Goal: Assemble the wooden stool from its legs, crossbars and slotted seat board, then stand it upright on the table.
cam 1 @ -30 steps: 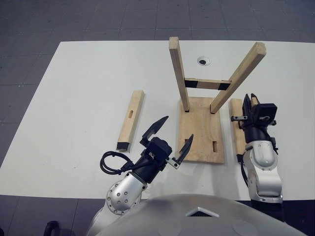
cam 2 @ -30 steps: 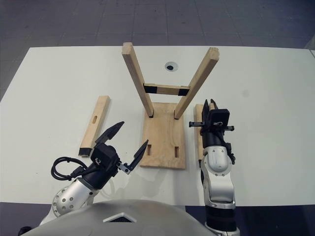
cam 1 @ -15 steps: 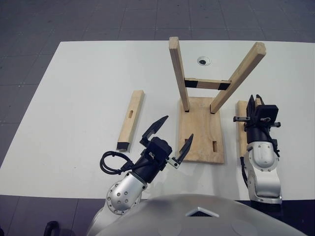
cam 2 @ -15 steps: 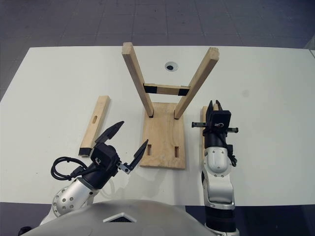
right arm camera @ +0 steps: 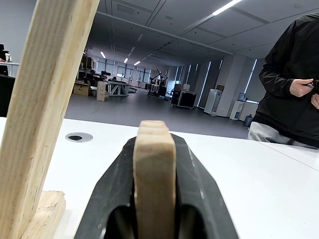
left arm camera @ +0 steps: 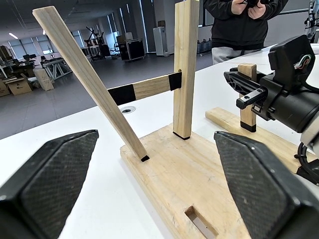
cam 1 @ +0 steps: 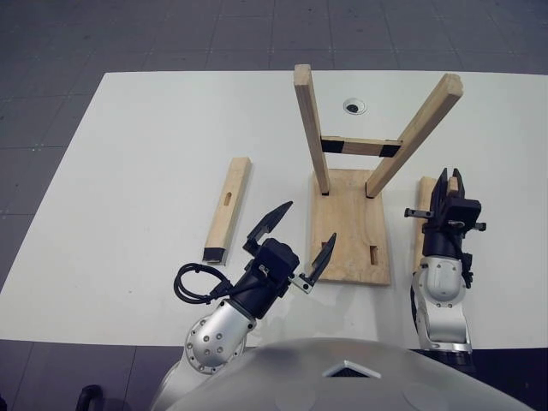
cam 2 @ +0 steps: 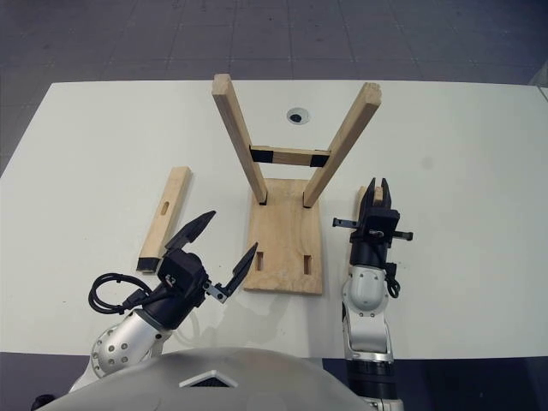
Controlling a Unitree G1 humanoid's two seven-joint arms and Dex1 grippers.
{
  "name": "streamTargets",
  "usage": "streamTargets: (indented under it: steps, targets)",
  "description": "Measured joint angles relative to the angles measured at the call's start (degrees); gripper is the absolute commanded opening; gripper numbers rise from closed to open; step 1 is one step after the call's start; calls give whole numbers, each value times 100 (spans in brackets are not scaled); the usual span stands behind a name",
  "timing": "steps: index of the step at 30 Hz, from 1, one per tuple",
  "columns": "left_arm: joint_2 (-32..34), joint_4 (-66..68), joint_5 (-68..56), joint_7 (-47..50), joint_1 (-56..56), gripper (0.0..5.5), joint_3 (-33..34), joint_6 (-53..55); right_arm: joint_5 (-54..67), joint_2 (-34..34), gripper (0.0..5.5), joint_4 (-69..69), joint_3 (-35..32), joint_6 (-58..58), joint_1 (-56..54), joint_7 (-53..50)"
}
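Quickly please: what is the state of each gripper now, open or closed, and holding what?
Left gripper: open, holding nothing.
Right gripper: closed on a wooden piece.

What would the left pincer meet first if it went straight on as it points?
Probably an upright leg; it would pass over the seat board, lying just ahead of the left pincer.

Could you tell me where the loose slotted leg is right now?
The slotted leg lies flat on the table, on the robot's left, left of the seat board and just beyond the left gripper.
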Motion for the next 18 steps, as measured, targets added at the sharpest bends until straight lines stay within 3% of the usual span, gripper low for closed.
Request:
streamTargets:
  steps: [14,18]
  targets:
    - [-12,0,-9,0,3,429,3,0,-28,4,40,-1495,120,2005,303,463]
    - [-20,0,-8,0,2,429,3,0,1,22,138,-1287,102,2408,493,588]
